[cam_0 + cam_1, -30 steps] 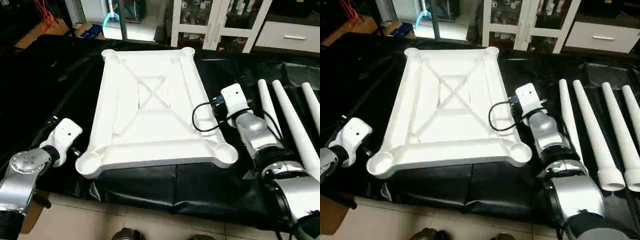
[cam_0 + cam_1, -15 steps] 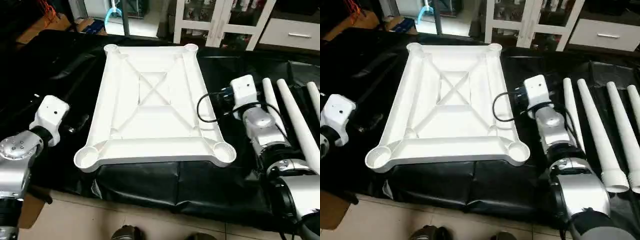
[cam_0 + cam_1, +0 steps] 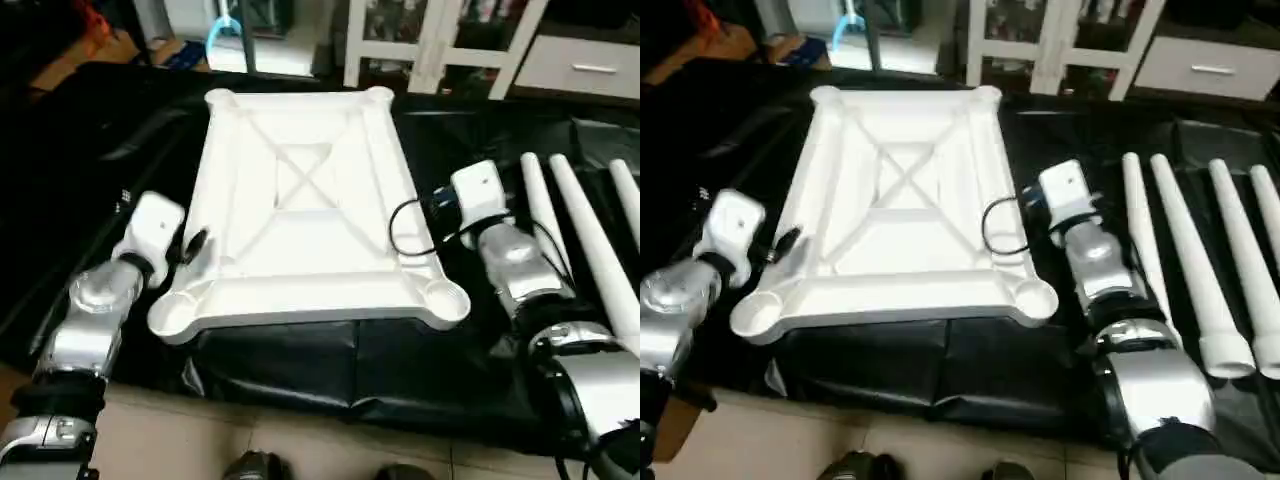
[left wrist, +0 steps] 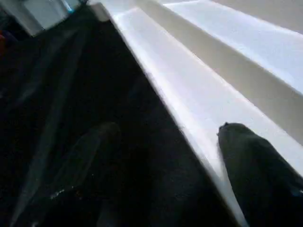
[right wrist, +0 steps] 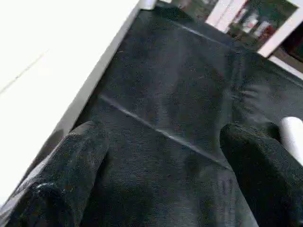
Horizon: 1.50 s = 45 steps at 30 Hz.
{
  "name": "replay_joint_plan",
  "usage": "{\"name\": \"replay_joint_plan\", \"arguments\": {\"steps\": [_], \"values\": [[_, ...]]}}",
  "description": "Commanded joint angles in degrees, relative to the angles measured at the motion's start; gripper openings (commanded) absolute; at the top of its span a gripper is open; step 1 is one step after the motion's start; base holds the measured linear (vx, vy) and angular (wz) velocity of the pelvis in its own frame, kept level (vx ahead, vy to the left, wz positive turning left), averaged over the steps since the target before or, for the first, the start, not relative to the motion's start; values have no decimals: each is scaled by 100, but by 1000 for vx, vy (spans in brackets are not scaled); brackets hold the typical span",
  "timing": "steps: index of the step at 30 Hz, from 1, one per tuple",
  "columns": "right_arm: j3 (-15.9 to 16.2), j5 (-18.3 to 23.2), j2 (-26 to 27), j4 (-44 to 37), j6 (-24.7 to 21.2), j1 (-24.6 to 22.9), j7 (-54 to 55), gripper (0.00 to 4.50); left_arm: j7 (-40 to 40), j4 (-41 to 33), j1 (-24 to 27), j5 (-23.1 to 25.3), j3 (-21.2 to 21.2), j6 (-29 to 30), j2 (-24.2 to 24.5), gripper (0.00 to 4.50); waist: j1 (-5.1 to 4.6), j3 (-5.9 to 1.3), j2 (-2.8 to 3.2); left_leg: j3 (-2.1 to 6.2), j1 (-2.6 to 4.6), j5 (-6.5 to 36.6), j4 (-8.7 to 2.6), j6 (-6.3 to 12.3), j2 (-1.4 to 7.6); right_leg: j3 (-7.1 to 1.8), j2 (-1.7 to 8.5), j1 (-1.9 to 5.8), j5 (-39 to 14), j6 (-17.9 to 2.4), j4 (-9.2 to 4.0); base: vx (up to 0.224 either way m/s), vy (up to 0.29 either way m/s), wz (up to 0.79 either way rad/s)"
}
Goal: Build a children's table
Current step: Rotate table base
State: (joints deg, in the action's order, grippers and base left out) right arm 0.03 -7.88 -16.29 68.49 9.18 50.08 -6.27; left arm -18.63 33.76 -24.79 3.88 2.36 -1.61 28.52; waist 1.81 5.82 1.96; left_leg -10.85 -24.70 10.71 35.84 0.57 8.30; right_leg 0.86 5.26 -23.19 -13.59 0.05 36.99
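The children's table top lies upside down on the black sheet, its X ribs and round corner sockets facing up. Several white tapered legs lie side by side to its right. My left gripper is open at the top's left rim behind the front-left socket. One finger is over the white rim and the other is over the sheet. My right gripper is open above the black sheet between the top's right edge and the nearest leg, holding nothing.
A black sheet covers the work surface, whose front edge drops to a tiled floor. White cabinets stand behind. A black cable loops from my right wrist over the top's right rim.
My left arm has swung inward to the right, bringing its gripper up to the top's left rim. The right arm has hardly moved. The view has shifted slightly.
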Motion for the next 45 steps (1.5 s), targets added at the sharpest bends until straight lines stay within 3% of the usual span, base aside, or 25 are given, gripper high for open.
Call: {"name": "replay_joint_plan", "arguments": {"steps": [1,3,4,7,12,16,18,19,21,25,29,31,33,34,35,36,37,39,42,43,44,45], "values": [[45,-61,18,45,-15,117,-20,424,10,158,105,96,35,46,134,372,27,-444,48,183,257,504,-459,519,421,-110,304,217,1301,-1786,-275,0,0,0],[96,-102,119,109,-19,207,-34,424,-219,111,343,135,-58,197,273,372,20,-433,46,182,249,520,-471,521,429,-109,307,213,1217,-1797,-272,0,0,0],[101,-106,129,114,-18,216,-37,424,-240,105,368,146,-76,206,288,372,5,-418,14,185,219,531,-485,538,438,-110,320,227,1137,-1787,-268,0,0,0],[156,-137,265,194,-13,360,-40,424,-280,48,613,215,-127,400,411,372,-14,-392,24,151,267,769,-513,486,449,-131,319,188,775,-1781,-316,0,0,0],[233,-189,499,304,7,550,-46,424,-364,-359,997,135,0,840,530,372,-26,-371,36,145,277,941,-559,335,475,-149,327,183,521,-1732,-334,0,0,0],[308,-263,769,374,42,678,-96,424,-463,-1078,1451,-14,179,1373,644,372,-103,-356,7,148,218,768,-561,452,462,-143,332,202,599,-1756,-335,0,0,0],[353,-277,995,451,67,737,-157,424,-505,-1787,1823,-162,315,1938,681,372,-104,-365,17,131,254,755,-551,490,487,-161,350,187,583,-1801,-344,0,0,0],[357,-269,1033,465,74,742,-166,424,-509,-1918,1894,-176,329,2024,687,372,-106,-364,-20,123,250,678,-551,542,481,-152,326,183,624,-1809,-354,0,0,0],[335,-225,1143,498,86,750,-198,424,-514,-2253,2063,-208,369,2215,695,372,-93,-362,13,109,277,613,-541,592,474,-157,307,160,687,-1824,-354,0,0,0],[293,-194,1282,524,145,775,-156,424,-483,-2692,2173,-259,494,2404,672,372,-63,-354,-23,98,294,618,-561,594,478,-155,285,147,601,-1767,-370,0,0,0],[200,-161,1194,535,195,814,170,424,-331,-2864,2000,-363,624,2261,544,372,-21,-352,13,93,317,652,-573,475,470,-156,263,129,578,-1708,-364,0,0,0],[38,-59,1021,518,289,847,446,424,-183,-3072,1866,-475,711,2420,394,372,35,-377,37,74,356,620,-560,335,462,-152,245,121,757,-1671,-347,0,0,0],[-168,88,797,441,469,857,646,424,19,-3151,1697,-491,777,2404,250,372,68,-385,25,68,341,590,-553,335,450,-153,247,123,908,-1630,-337,0,0,0],[-311,214,644,353,584,834,616,424,130,-3162,1563,-535,841,2363,156,372,99,-402,85,64,379,638,-545,289,455,-146,241,106,908,-1605,-337,0,0,0],[-416,292,475,230,715,784,566,424,175,-3236,1450,-606,909,2386,70,372,176,-414,57,34,405,571,-515,230,441,-144,206,102,1182,-1544,-315,0,0,0],[-416,292,475,230,715,784,566,424,175,-3236,1450,-606,909,2386,70,372,176,-414,57,34,405,571,-515,230,441,-144,206,102,1182,-1544,-315,0,0,0],[-542,412,305,45,830,701,420,424,196,-3291,1337,-657,965,2405,32,372,209,-420,32,40,341,359,-501,266,416,-125,200,143,1413,-1454,-288,0,0,0],[-751,665,52,-464,874,441,11,424,151,-3408,1167,-739,1030,2363,64,372,232,-448,56,54,329,231,-466,307,390,-112,180,175,1620,-1365,-266,0,0,0],[-850,806,-144,-994,766,150,-286,424,59,-3525,983,-963,1136,2349,40,372,254,-471,23,64,316,132,-449,300,390,-98,177,192,1711,-1347,-269,0,0,0],[-884,871,-315,-1791,442,-274,-449,424,27,-3604,656,-1288,1239,2566,-114,372,274,-438,25,51,309,195,-471,271,380,-106,174,207,1612,-1343,-314,0,0,0],[-854,858,-393,-2316,134,-544,-558,424,-73,-3636,494,-1506,1223,2793,-225,372,335,-462,51,55,382,195,-462,202,408,-107,165,161,1655,-1370,-306,0,0,0],[-816,852,-460,-2902,-146,-842,-691,424,-119,-3638,335,-1634,1141,2967,-371,401,296,-469,23,59,337,165,-457,204,389,-102,160,188,1690,-1416,-288,0,0,0]]}}
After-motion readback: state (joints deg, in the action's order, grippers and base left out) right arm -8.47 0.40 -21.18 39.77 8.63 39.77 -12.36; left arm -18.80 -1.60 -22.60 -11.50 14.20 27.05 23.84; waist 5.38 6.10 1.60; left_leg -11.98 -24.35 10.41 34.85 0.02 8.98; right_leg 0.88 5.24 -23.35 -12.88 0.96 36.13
